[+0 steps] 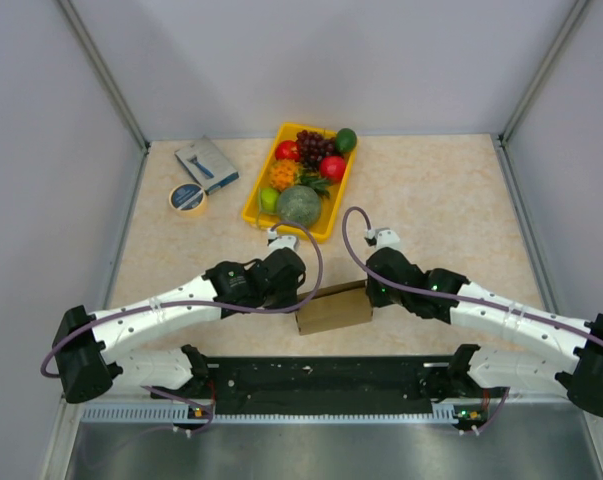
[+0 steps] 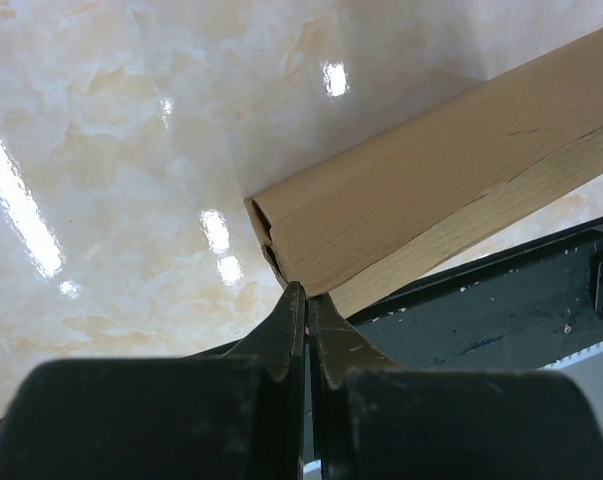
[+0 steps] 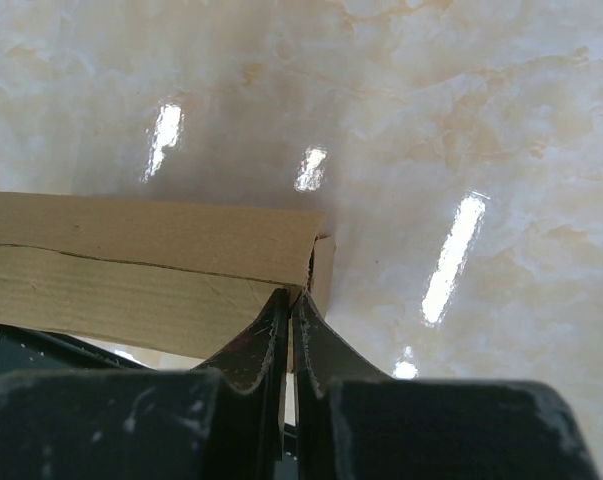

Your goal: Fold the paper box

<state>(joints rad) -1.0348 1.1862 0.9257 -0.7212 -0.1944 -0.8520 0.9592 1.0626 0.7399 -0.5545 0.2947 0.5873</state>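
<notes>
Both the left gripper (image 2: 303,292) and right gripper (image 3: 289,297) pinch the creased brown paper box (image 1: 333,309).

Left arm (image 1: 151,318): white links, black joints, reaching from near-left base forward and inward, forearm lying low. Right arm (image 1: 511,320): mirror pose from near-right base. Black wrists almost face each other at centre, purple cable looping over each. Left claw (image 2: 303,295): dark fingers (image 2: 286,330) pressed together, slim gap only, tips pinching corner edge at one end of paper box (image 1: 333,308). Right claw (image 3: 289,300): fingers likewise closed, tips nipping opposite end, pale sliver between them.
</notes>
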